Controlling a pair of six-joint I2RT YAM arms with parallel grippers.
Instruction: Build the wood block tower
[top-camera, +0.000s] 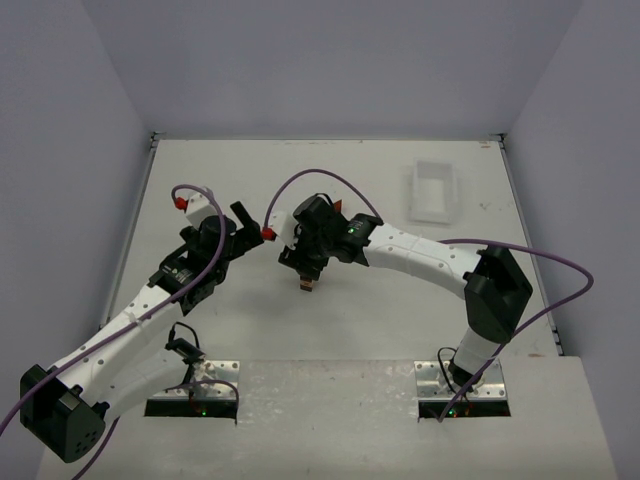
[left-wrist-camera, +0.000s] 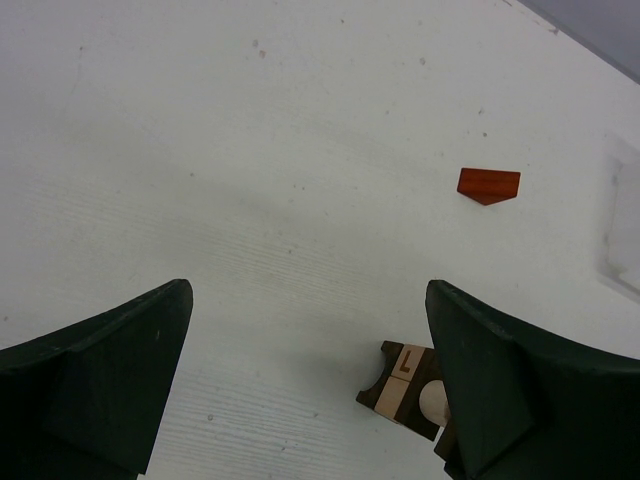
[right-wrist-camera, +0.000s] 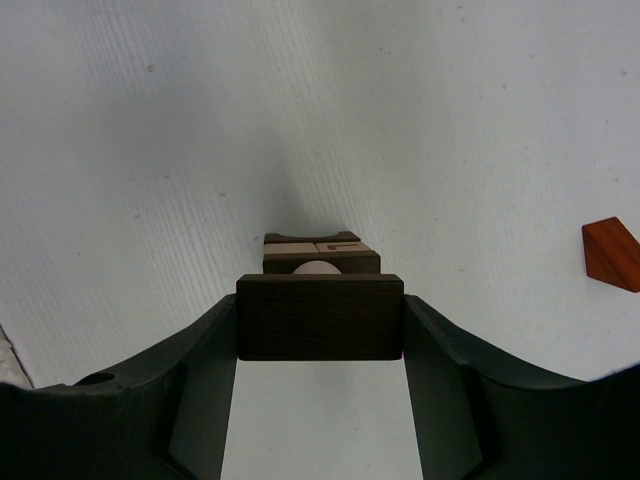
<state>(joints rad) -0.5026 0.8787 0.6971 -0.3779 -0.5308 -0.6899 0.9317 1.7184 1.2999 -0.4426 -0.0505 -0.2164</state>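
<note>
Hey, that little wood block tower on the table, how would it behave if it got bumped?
It would likely topple or scatter easily: the wood block tower looks like small loose pieces merely stacked. The pale round piece cradled in it would probably roll away. The wood itself looks rigid, so nothing should bend or crush.

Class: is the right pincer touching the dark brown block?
Touching. The right wrist view shows the right pincer clamping both ends of the dark brown block.

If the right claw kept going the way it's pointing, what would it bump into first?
Probably the tower: the dark block in the right gripper would touch it first, though depth is unclear.
</note>
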